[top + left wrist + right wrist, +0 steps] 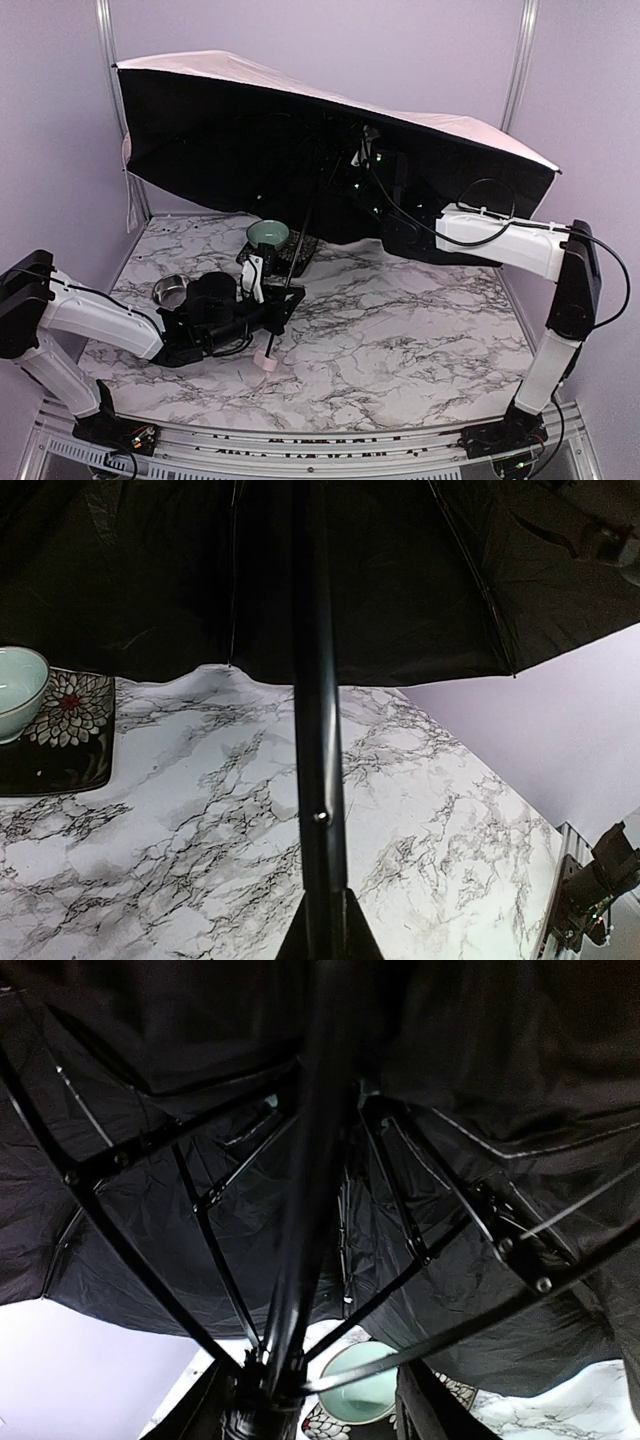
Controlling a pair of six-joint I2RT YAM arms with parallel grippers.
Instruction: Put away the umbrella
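Pink on top and black inside, the umbrella [250,140] stands open over the back of the marble table [420,330]. My left claw [283,300] pinches its thin black shaft [318,730] just above the little pink handle [268,362]. My right claw [312,1405] is up under the cloth, fingers [425,1405] apart around the shaft.

A white, grey-veined marble desk [400,340] carries a pale green ceramic bowl [267,234] on a black floral square tray [50,765] at 11 o'clock and a small steel bowl [170,290] at 9 o'clock.
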